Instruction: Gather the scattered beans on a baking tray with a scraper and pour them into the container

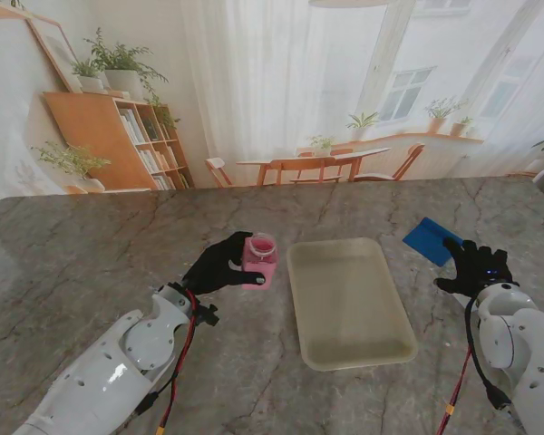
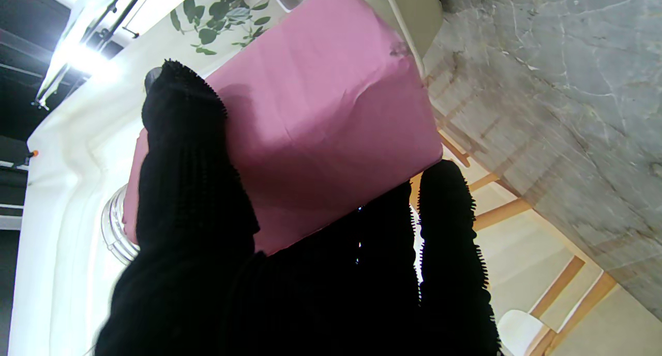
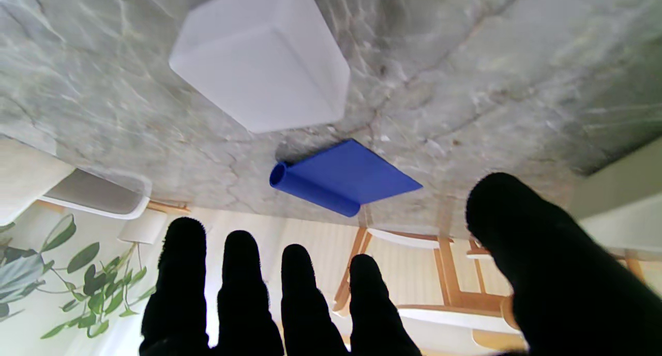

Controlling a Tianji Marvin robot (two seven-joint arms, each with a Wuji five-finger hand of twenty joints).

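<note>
The baking tray point(image 1: 349, 304) sits flat on the marble table point(image 1: 91, 263), pretty much dead center in front of me. It's cream colored and I honestly can't make out any beans in it from the stand view. Just beside its left edge, my left hand point(image 1: 219, 265) is wrapped around the pink container point(image 1: 260, 259), holding it upright, open mouth up; the left wrist view shows the black fingers point(image 2: 191, 190) clamped on its pink side. Over on the right, the blue scraper point(image 1: 431, 240) lies flat on the table, apart from the tray's far right corner. My right hand point(image 1: 472, 266) hovers just nearer to me than the scraper, fingers point(image 3: 243, 288) spread and holding nothing. The right wrist view also shows a white box point(image 3: 264, 56) past the scraper.
</note>
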